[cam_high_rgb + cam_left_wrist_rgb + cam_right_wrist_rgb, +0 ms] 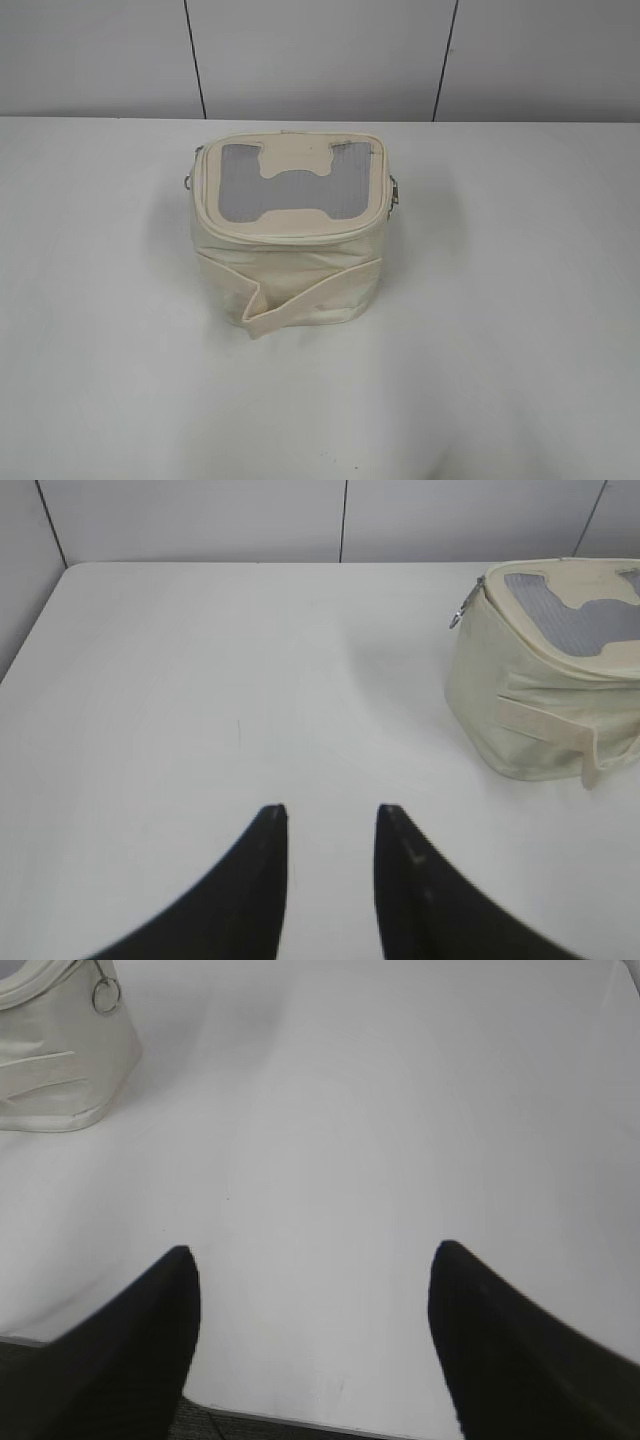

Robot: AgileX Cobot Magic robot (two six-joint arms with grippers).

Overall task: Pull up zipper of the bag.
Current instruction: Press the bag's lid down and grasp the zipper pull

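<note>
Bag [290, 235] sits upright on the white table [520, 330], nearer the far edge than the near one and about midway between the left and right edges in your exterior view. Its grey window [292, 180] faces up with the bone patch [297, 182] across it, and the strap [300, 295] runs along the front wall. The zipper [295, 229] follows the top rim; you can see a metal pull [394, 192] at the right side and another [187, 183] at the left. Neither arm shows here.

In your left wrist view, the left gripper [330, 825] hangs over bare table near the near edge, its dark fingers [262, 880] a modest gap apart, holding nothing and touching nothing you can make out. The bag [540, 700] stands well apart from it, toward the far right, with a ring pull [462, 610] hanging at its upper left corner.

In your right wrist view, the right gripper [315, 1260] is spread wide, its fingers [150, 1330] far apart above the table's near edge, empty. The bag [55, 1060] is in the far left corner of this view, well clear of the jaws, and a round ring pull [106, 996] dangles against its side.
</note>
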